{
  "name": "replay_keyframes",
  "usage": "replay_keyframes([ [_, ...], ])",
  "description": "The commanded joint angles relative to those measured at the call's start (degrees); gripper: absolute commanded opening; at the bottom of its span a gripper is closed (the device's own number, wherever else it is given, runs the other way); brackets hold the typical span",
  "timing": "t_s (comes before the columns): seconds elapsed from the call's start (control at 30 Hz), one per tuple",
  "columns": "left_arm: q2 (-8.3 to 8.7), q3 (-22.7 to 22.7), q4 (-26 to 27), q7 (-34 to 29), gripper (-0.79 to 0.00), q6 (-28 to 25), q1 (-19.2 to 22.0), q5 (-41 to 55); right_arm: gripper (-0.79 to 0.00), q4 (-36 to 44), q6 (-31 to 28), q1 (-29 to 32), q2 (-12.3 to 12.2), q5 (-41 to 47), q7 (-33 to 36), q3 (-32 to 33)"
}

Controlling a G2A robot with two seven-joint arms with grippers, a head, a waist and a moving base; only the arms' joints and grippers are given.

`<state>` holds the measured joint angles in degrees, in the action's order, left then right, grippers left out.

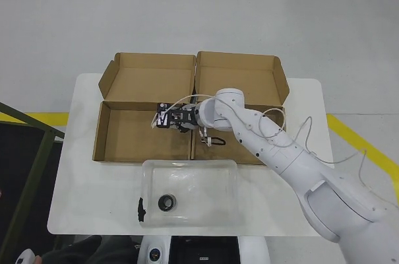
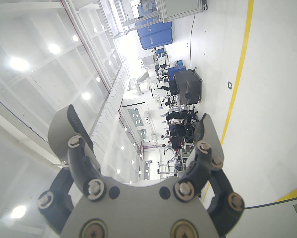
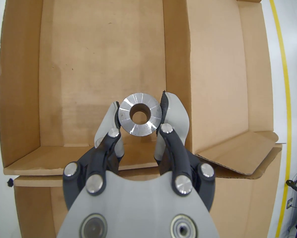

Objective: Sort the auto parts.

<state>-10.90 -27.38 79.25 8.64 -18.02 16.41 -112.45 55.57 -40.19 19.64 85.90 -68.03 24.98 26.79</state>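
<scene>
My right gripper (image 3: 140, 111) is shut on a silver metal ring (image 3: 140, 114) with a round hole through it. It holds the ring above the bare floor of the left cardboard box (image 3: 96, 50). In the top view this gripper (image 1: 163, 120) hangs over the left box (image 1: 126, 137), near the wall it shares with the right box (image 1: 239, 78). A small dark loop fixed to the arm shows over the right box. A black ring (image 1: 166, 202) lies in the clear plastic bin (image 1: 199, 175). My left gripper (image 2: 138, 115) is open with nothing in it and points up into the room.
The two boxes stand side by side at the back of the white table (image 1: 74, 191), lids folded back. The clear bin sits in front of them. A black piece (image 1: 141, 210) lies at the bin's left edge. Bare table lies left and right of the boxes.
</scene>
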Motion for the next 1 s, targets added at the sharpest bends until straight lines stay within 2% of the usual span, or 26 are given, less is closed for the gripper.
replay_keyframes([
  [0.0, 0.0, 0.0, 0.0, 0.0, 0.0, 0.0, 0.0, 0.0, -0.727, -1.26, -0.16, -0.19, 0.6, 0.03, -0.14, -0.43],
  [0.23, 0.0, 0.0, 0.0, 0.0, 0.0, 0.0, 0.0, 0.0, -0.65, -5.71, -0.41, -0.78, 2.78, -0.52, -1.19, -1.79],
  [0.37, 0.0, 0.0, 0.0, 0.0, 0.0, 0.0, 0.0, 0.0, -0.557, -7.6, -0.52, -1.15, 3.78, -1.22, -1.87, -2.22],
  [0.47, 0.0, 0.0, 0.0, 0.0, 0.0, 0.0, 0.0, 0.0, -0.523, -8.66, -0.45, -1.4, 4.42, -1.83, -2.06, -2.42],
  [0.73, 0.0, 0.0, 0.0, 0.0, 0.0, 0.0, 0.0, 0.0, -0.533, -10.35, -0.65, -1.82, 5.54, -3.17, -3.06, -2.21],
  [0.97, 0.0, 0.0, 0.0, 0.0, 0.0, 0.0, 0.0, 0.0, -0.517, -6.41, -1.88, -2.02, 4.57, -5.01, -4.05, 0.13],
])
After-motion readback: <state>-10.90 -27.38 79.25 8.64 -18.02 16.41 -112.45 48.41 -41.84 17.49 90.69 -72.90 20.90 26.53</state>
